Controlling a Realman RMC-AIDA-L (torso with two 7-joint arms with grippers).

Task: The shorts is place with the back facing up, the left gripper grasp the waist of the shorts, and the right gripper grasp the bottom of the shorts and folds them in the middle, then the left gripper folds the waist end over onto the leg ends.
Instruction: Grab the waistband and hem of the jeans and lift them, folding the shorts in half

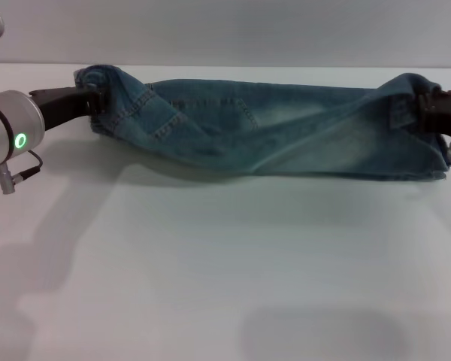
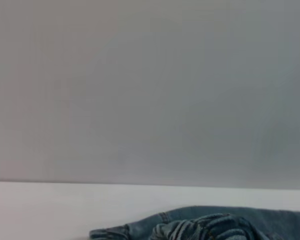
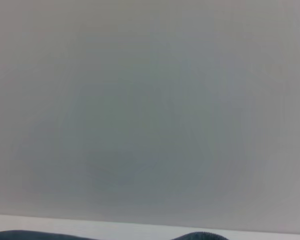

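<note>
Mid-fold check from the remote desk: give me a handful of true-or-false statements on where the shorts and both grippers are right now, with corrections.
1. The shorts are stretched lengthwise between the two grippers. True.
2. The left gripper is parked away from the denim. False: it is at the cloth's left end, shut on the waist.
3. The right gripper holds the cloth's right end. True.
4. The shorts lie spread flat with both pockets showing. False: they are folded lengthwise into a long band.
5. The table is white. True.

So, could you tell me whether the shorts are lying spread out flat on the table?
No, the shorts hang stretched in a long folded band between the left gripper and the right gripper.
</note>
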